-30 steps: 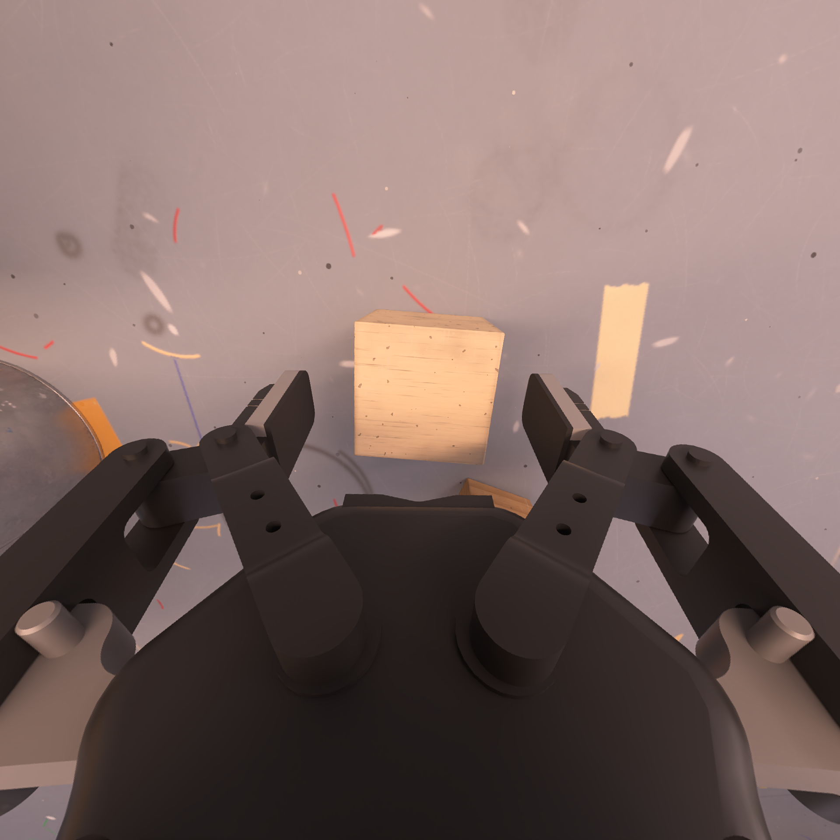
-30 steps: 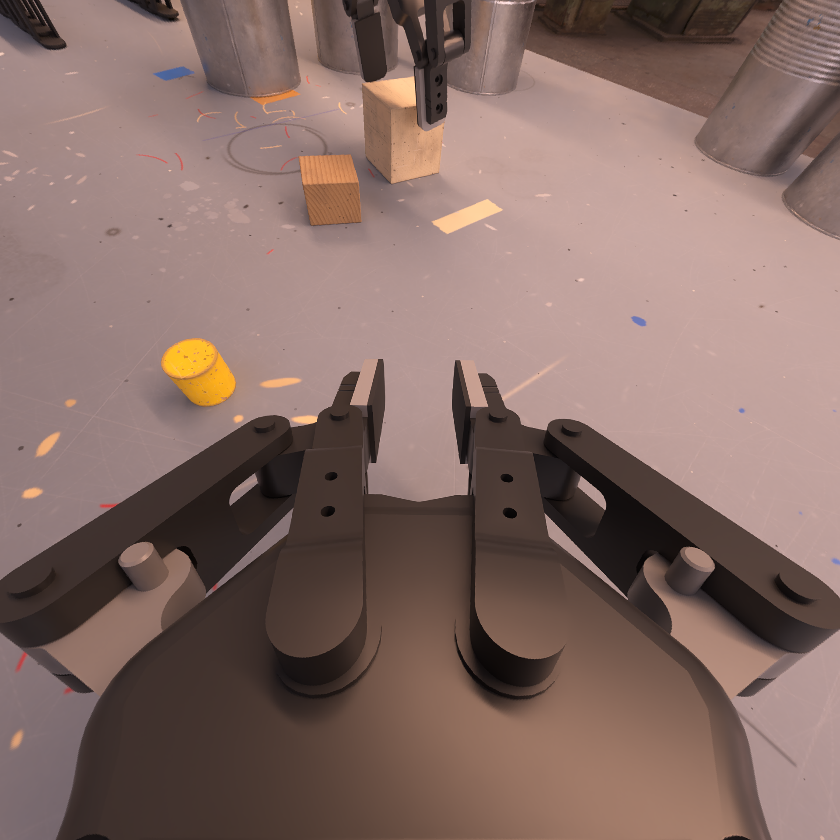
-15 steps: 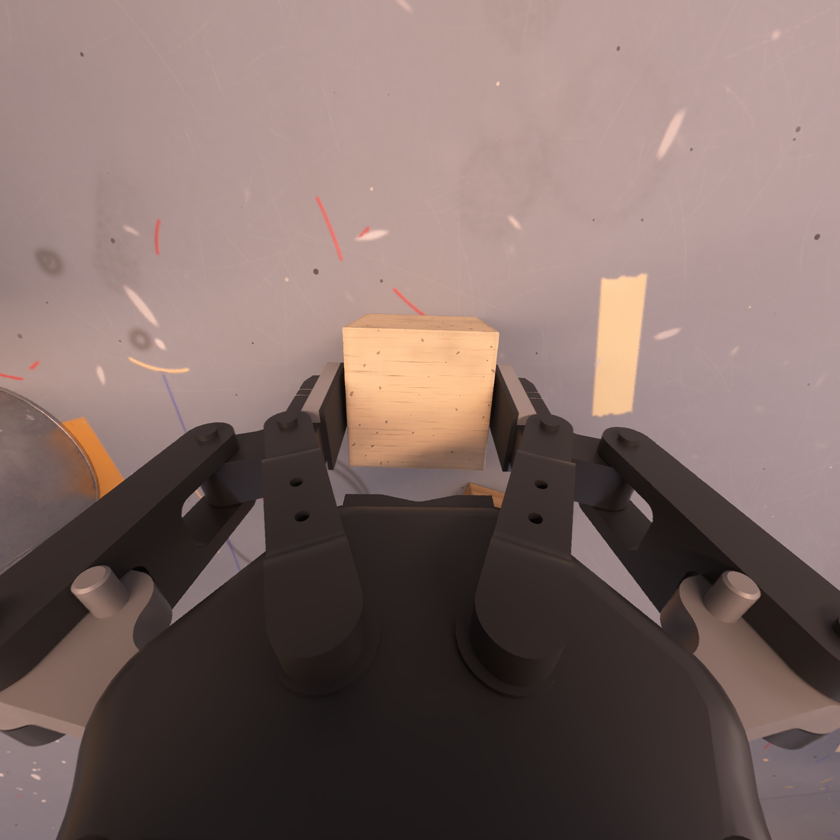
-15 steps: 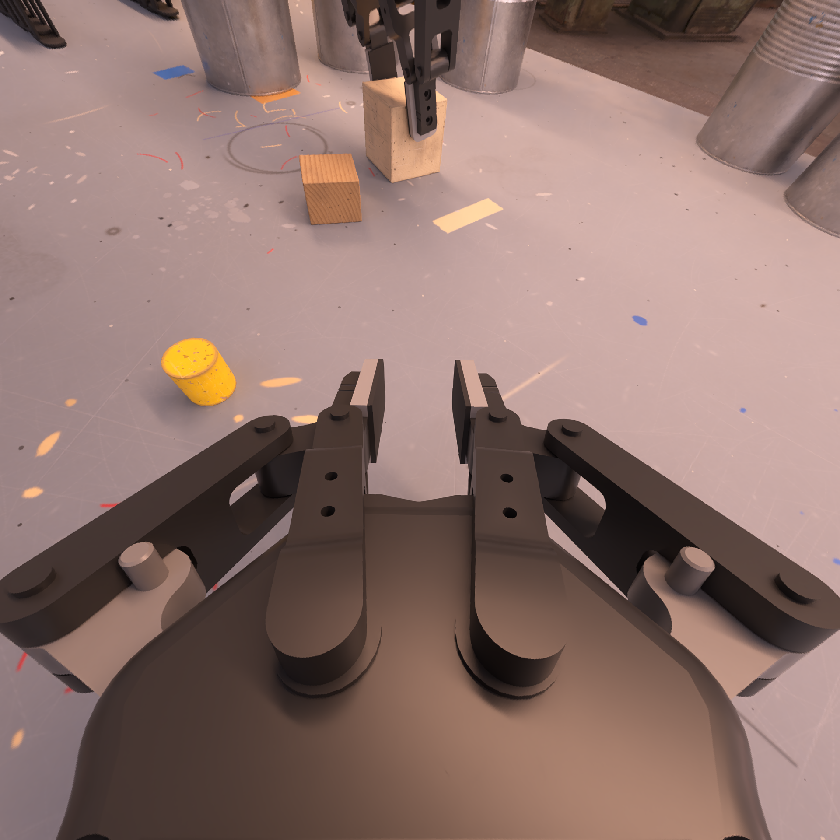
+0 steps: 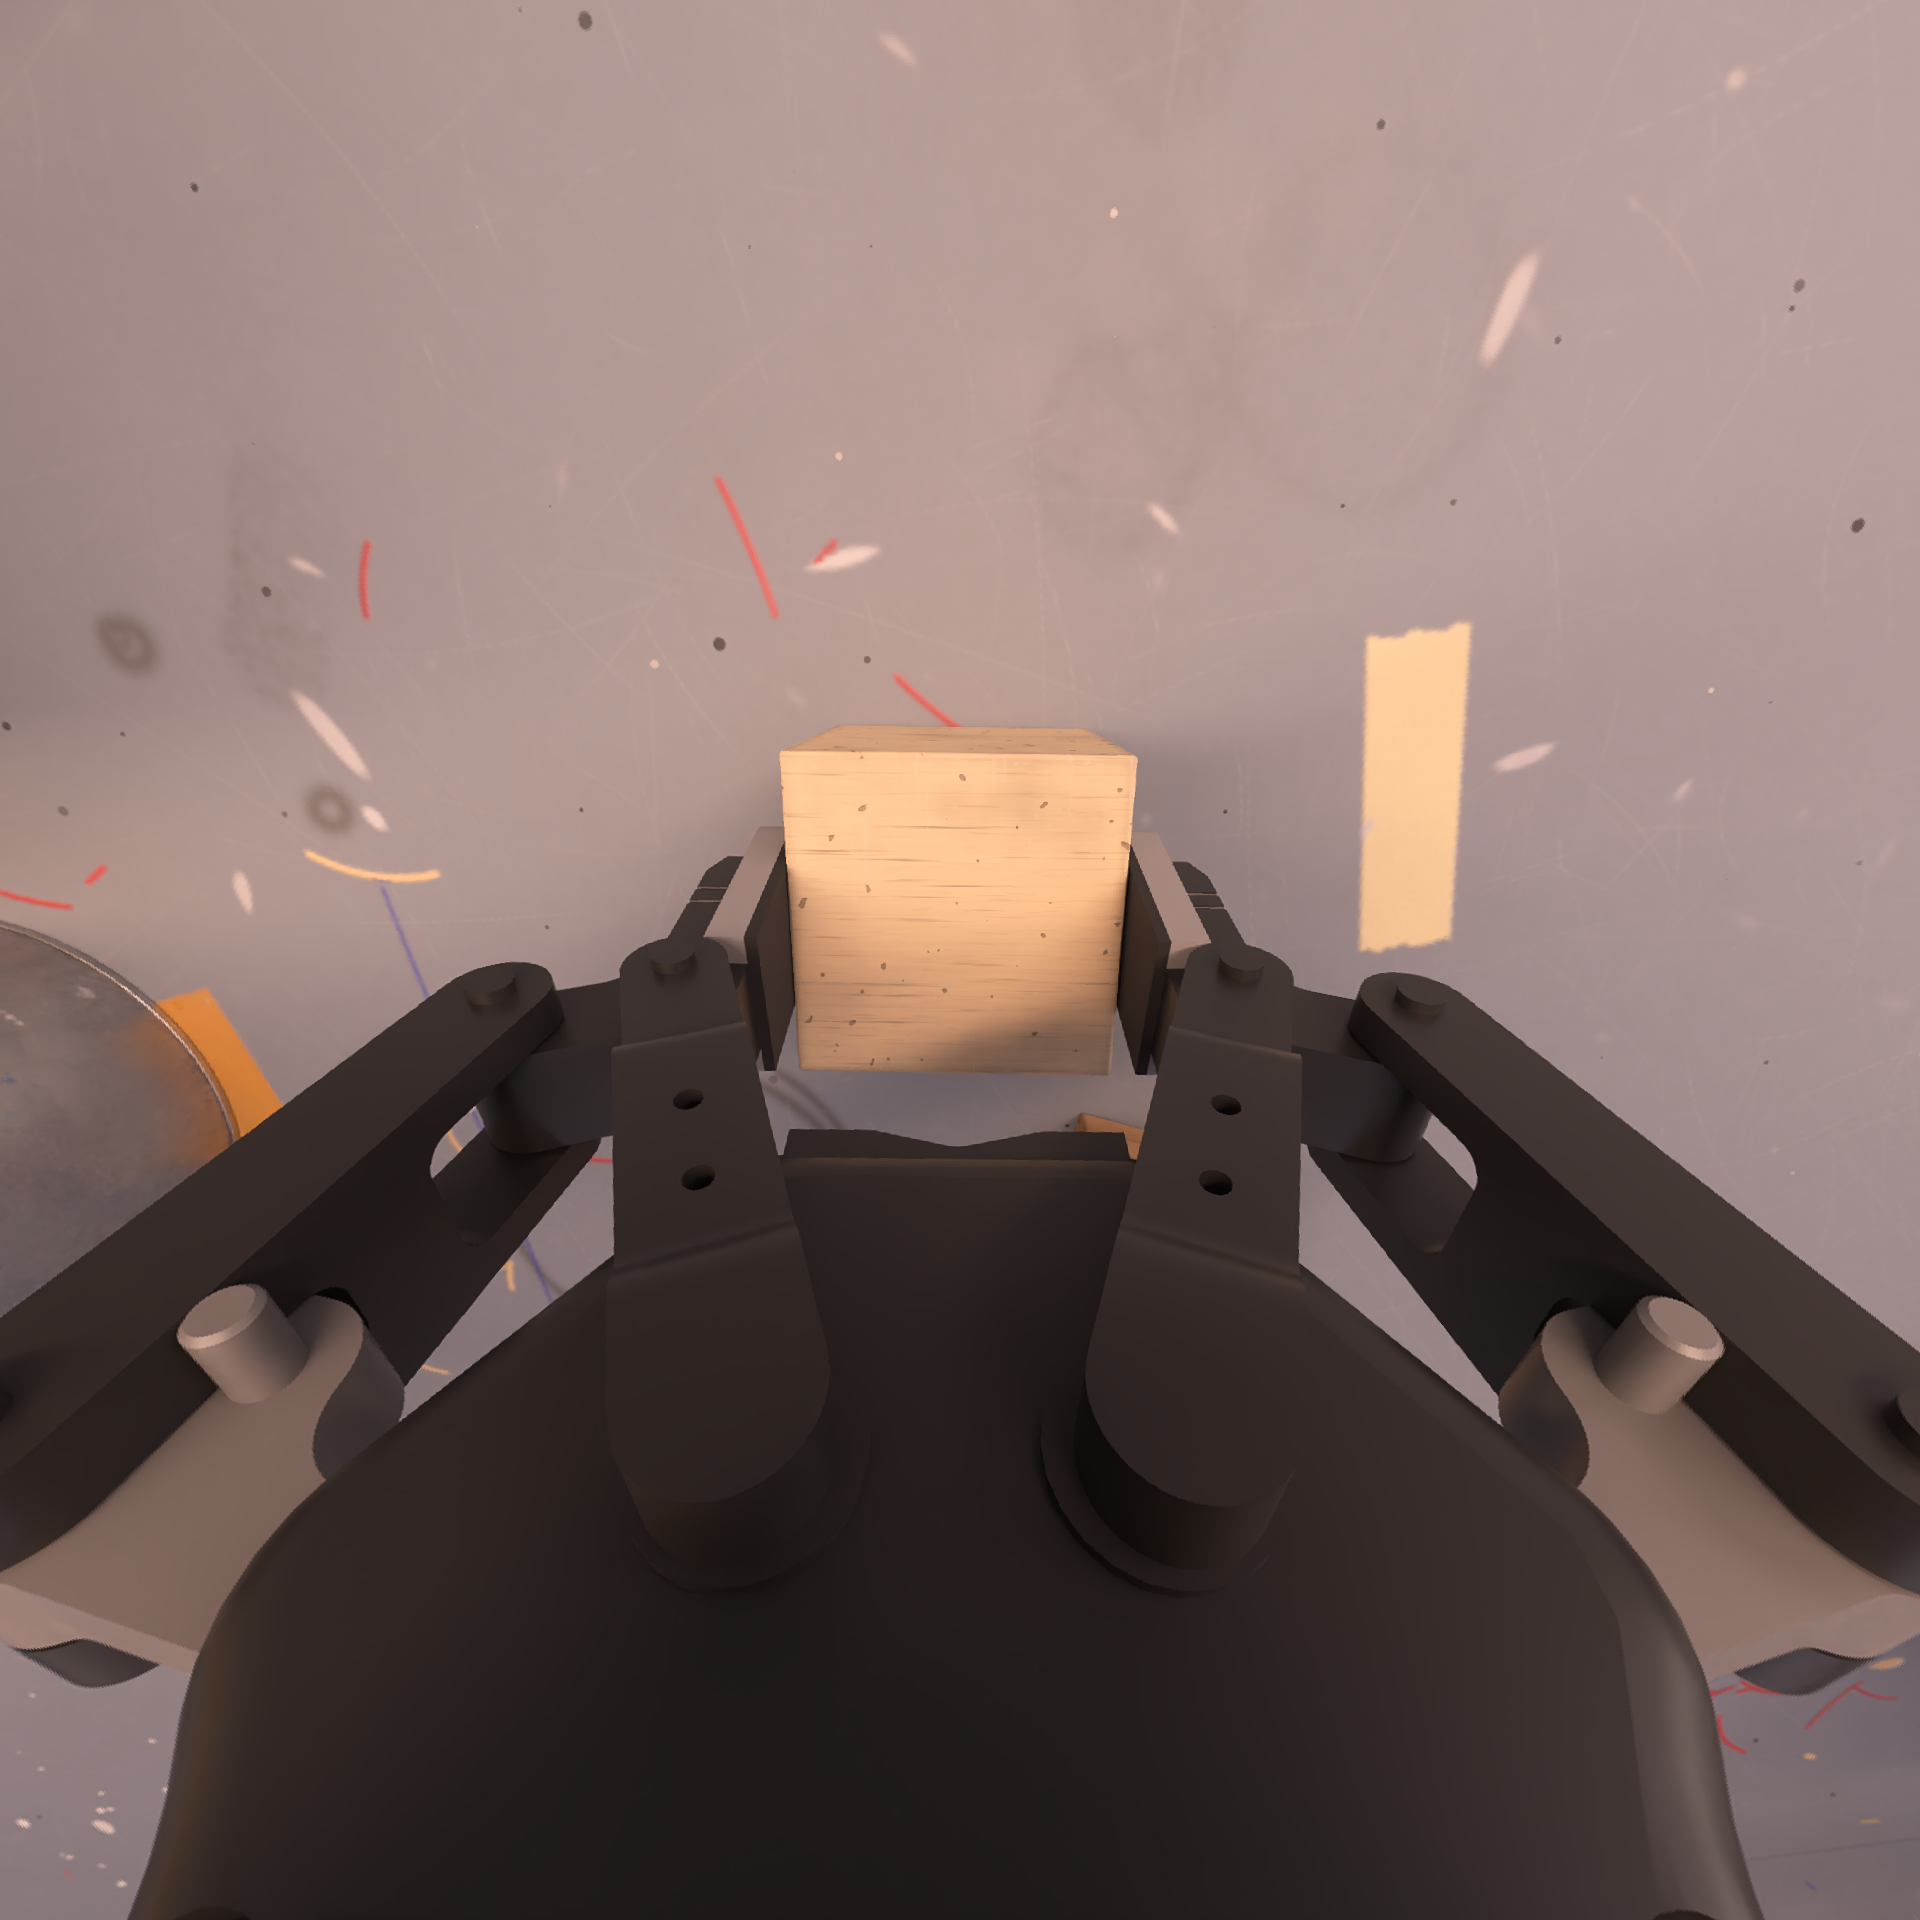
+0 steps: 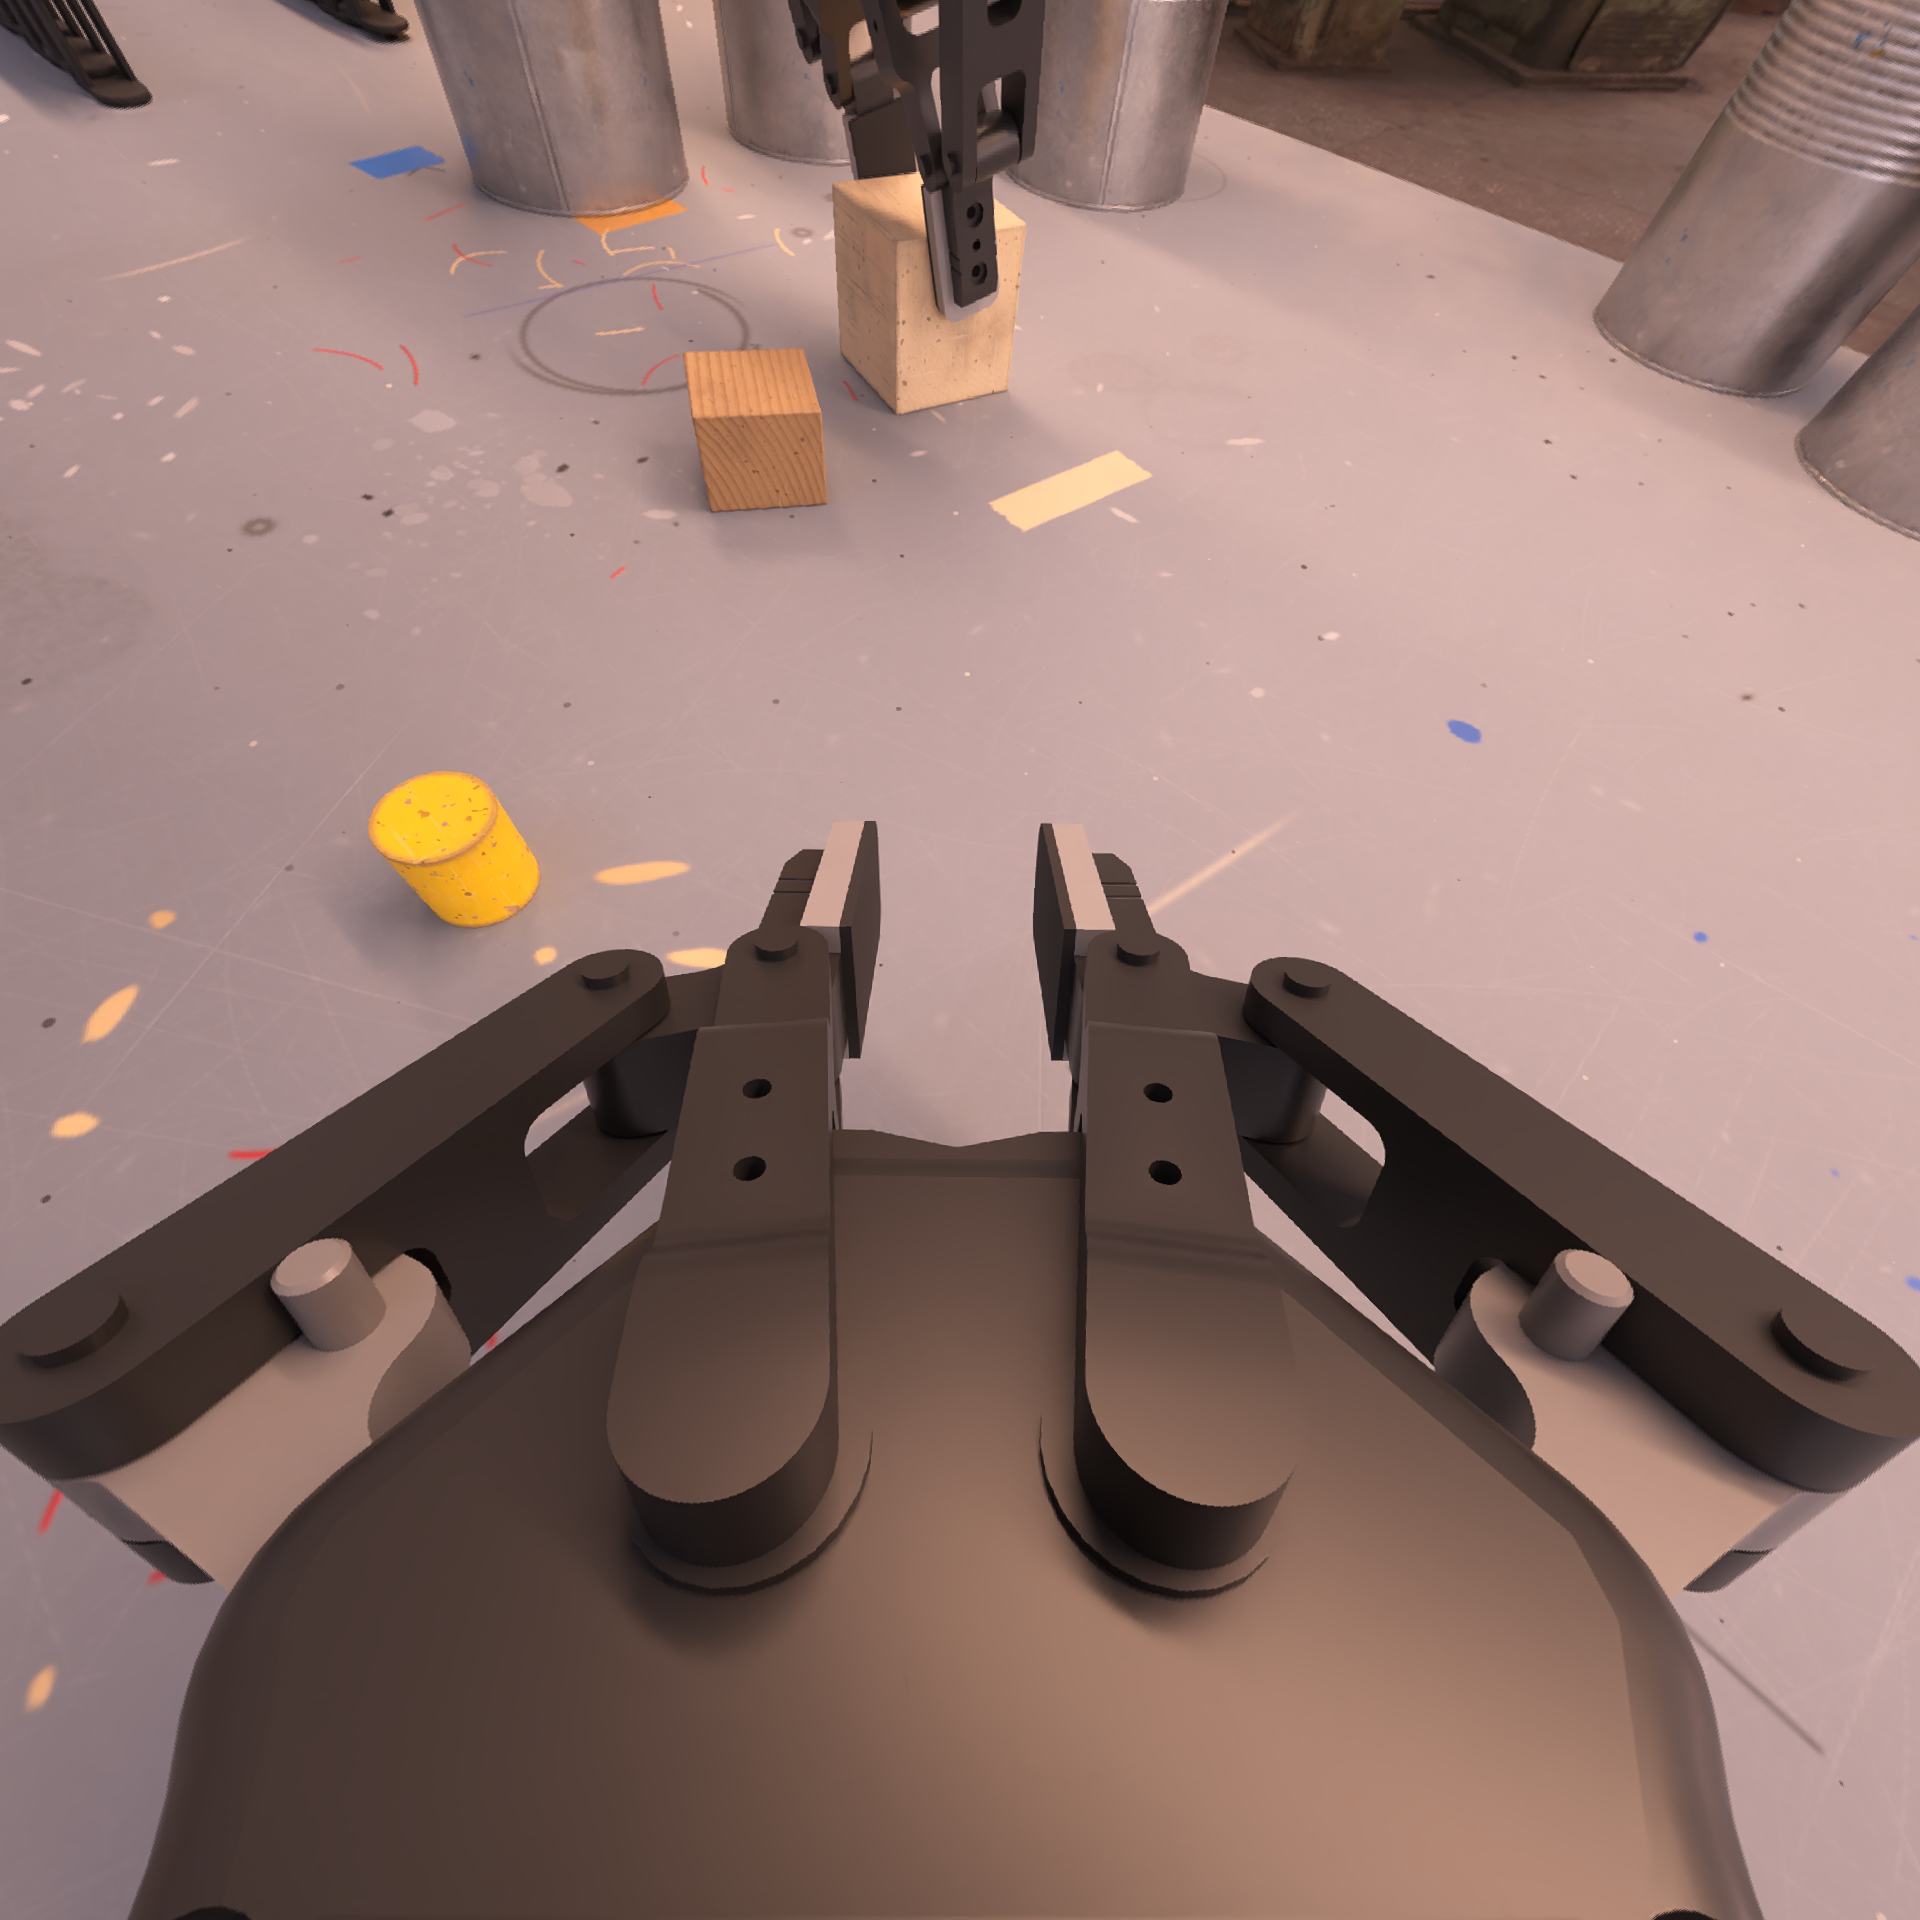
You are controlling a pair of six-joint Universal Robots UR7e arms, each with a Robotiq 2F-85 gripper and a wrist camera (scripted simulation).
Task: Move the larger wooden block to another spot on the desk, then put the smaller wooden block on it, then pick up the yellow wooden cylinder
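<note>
- Left gripper (image 5: 958, 940) is clamping the pale, speckled larger wooden block (image 5: 956, 904), sitting upright on the grey desk (image 6: 1351, 644).
- Right gripper (image 6: 957, 904) is hovering, fingers parted, empty.
- Yellow wooden cylinder (image 6: 455, 847) is standing slightly tilted, beside it.

1. Steel buckets (image 6: 561, 104) crowd the worktop's (image 6: 1351, 831) far edge, eleven to two o'clock.
2. Pale tape strip (image 6: 1070, 488) lies flat at twelve o'clock.
3. Blue tape scrap (image 6: 397, 162) at eleven.
</note>
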